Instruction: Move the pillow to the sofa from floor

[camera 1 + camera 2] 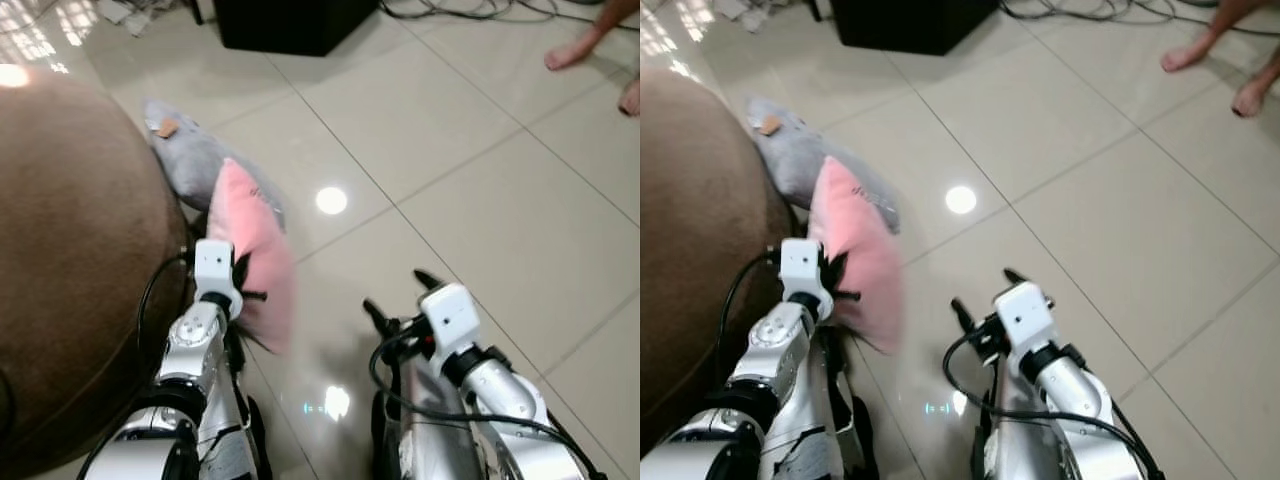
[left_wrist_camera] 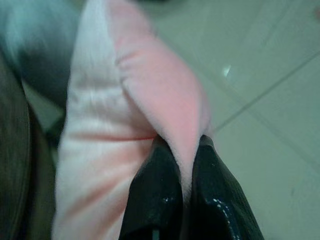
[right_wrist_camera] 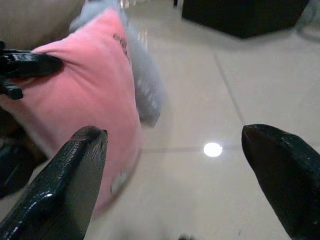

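From the head cameras, the left gripper (image 1: 238, 283) has the pink pillow (image 1: 255, 250) by its near edge, the cushion hanging upright just right of the brown sofa (image 1: 70, 250) and partly hiding a grey cushion (image 1: 185, 155) that lies farther off against the sofa's side. The left arm reaches forward, wrist cocked, its forearm beside the sofa's curved flank. The right gripper (image 1: 985, 295) hovers over the tiled floor (image 1: 1120, 200) to the right, apart from the pillow. A person's bare feet (image 1: 1185, 55) stand far right, near a black box (image 1: 910, 20). In the left wrist view the two black fingers (image 2: 155, 195) are pressed together on a fold of pink plush – a pinch on the seam, it seems, and thin. In the right wrist view the fingers (image 3: 75, 175) are spread wide, nothing between them, the pillow just beyond. By the look of it the carry is in hand: doing it well means raising the pillow high enough to clear the sofa's rim, swinging left smoothly, and letting go only over the seat – a jerk could pull that small fold free.
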